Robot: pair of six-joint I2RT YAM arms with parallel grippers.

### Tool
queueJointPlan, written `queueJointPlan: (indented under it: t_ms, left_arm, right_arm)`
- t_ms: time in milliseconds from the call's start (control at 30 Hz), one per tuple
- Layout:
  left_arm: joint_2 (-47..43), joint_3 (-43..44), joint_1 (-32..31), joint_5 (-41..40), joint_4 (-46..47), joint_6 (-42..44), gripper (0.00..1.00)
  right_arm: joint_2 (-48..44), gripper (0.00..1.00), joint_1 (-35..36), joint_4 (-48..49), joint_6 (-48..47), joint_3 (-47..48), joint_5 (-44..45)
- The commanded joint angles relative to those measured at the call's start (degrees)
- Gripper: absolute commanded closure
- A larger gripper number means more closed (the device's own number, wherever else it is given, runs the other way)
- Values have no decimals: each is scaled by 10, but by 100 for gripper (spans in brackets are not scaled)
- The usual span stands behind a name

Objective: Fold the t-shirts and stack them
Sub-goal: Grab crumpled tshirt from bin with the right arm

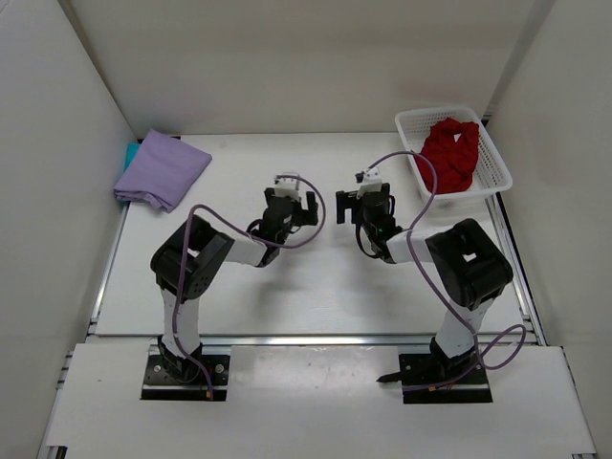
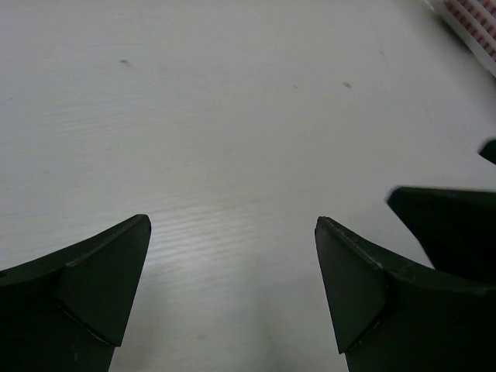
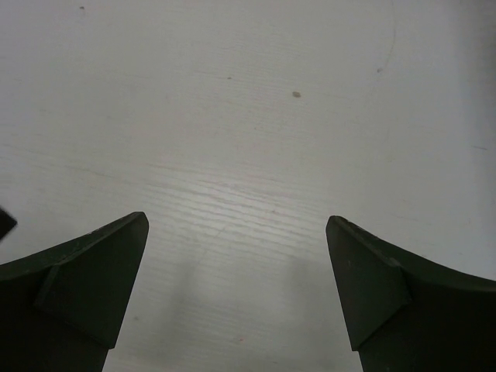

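I see my left end effector (image 1: 295, 203) in the middle of the frame, low over the white bench (image 1: 306, 296); its two fingers are spread wide apart and pinch nothing; my right end effector (image 1: 365, 205) sits just beside it, spread wide too, and it also pinches nothing; the lavender t-shirt (image 1: 163, 169) lies folded in the upper left of the frame; the teal t-shirt (image 1: 130, 153) is under it, with only a small edge peeking out; the red t-shirt (image 1: 452, 153) is bunched up inside the white mesh basket (image 1: 499, 174) in the upper right; in both wrist views the white bench shows between the dark fingers (image 2: 101, 279).
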Motion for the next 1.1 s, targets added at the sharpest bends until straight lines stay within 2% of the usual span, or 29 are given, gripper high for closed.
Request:
queueJointPlan:
  t_ms: [0,67,133,200,233,300,333,367,400,500,633,667,700,733,767,800,833,867,900,933,967,1033,1067]
  left_arm:
    - [-13,13,-49,-20,26,107,1]
    - [-10,27,-47,-12,11,100,1]
    - [-7,33,-36,0,4,75,1]
    - [-2,37,-17,70,1,50,1]
    - [4,40,6,93,2,27,1]
    - [11,26,32,166,38,-9,1]
    - [9,5,42,177,81,-24,1]
    - [5,-13,47,169,101,-34,2]
    - [0,-18,41,129,102,-45,2]
    - [-6,-13,25,102,79,-30,1]
    - [-3,27,17,148,-2,-10,1]
    - [-3,54,13,159,-50,-8,2]
    - [-2,80,7,143,-108,1,1]
    - [-5,90,-8,119,-132,3,3]
    - [-16,102,-24,119,-157,12,9]
    - [-32,105,-32,109,-166,12,25]
    - [-54,99,-46,94,-176,16,70]
    - [-67,105,-54,84,-187,22,84]
    - [-87,107,-63,63,-220,10,94]
    - [-114,93,-66,49,-236,8,99]
    - [-148,84,-69,35,-238,-5,100]
    - [-206,12,-70,12,-236,-41,100]
    - [-248,-32,-65,29,-226,-71,100]
  right_arm:
    - [-18,1,-42,47,16,-12,-49]
    - [-8,1,-49,16,22,21,-60]
    - [-3,1,-45,-13,28,39,-23]
    - [-3,1,-48,-19,54,41,-6]
    - [-7,1,-52,-11,52,37,-26]
    - [-9,1,-57,-4,53,34,-42]
    - [-4,1,-58,-21,58,39,-42]
    - [0,1,-60,-25,51,53,-44]
    - [6,1,-57,-41,40,68,-57]
    - [15,1,-40,-62,36,85,-16]
    - [1,0,-10,-8,27,36,50]
    - [-8,4,-15,-20,26,41,43]
    - [-16,20,-14,-42,29,58,18]
    - [-24,39,-15,-112,36,76,-5]
    - [-35,52,-16,-185,52,113,-29]
    - [-46,62,-15,-204,54,134,-42]
    - [-70,81,-15,-233,64,135,-54]
    - [-87,88,-10,-261,70,128,-54]
    - [-114,88,-7,-281,85,118,-44]
    - [-145,89,-7,-291,115,99,-37]
    - [-162,93,-9,-309,140,78,-44]
    - [-214,98,-18,-338,158,56,-60]
    - [-235,100,-15,-367,155,56,-44]
